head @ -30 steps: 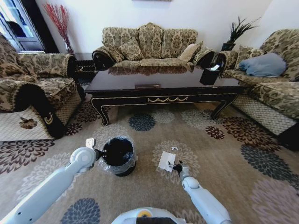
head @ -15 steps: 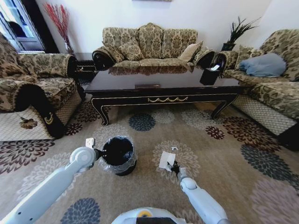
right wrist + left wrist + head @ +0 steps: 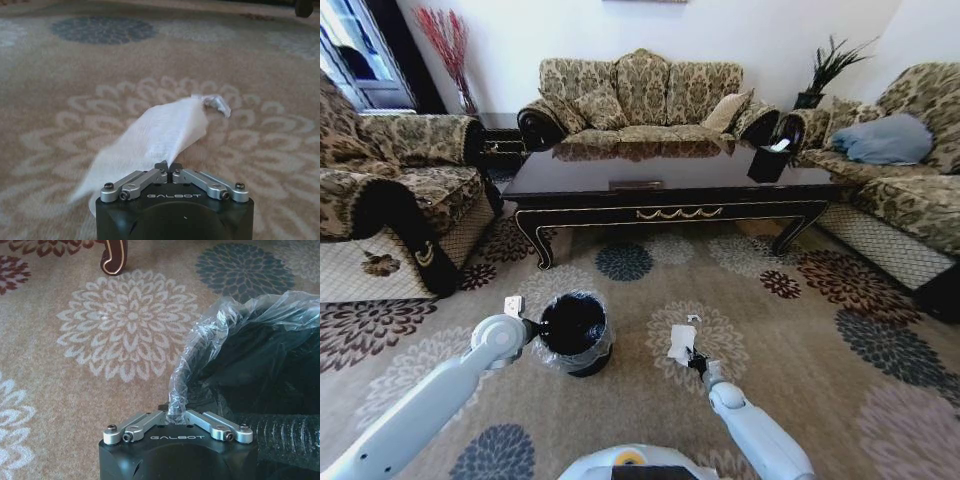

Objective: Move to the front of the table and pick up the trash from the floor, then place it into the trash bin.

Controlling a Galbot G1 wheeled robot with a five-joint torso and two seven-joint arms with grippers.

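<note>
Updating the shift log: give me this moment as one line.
right gripper: shut on white paper, low over floor | left gripper: shut on bin liner at trash bin | small scrap on carpet

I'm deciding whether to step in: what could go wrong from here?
The right gripper pinches only the near edge of the white paper, so the limp sheet could slip out or tear. The left gripper is shut on the bin's plastic liner, so a pull might drag the liner loose or tip the trash bin.
</note>
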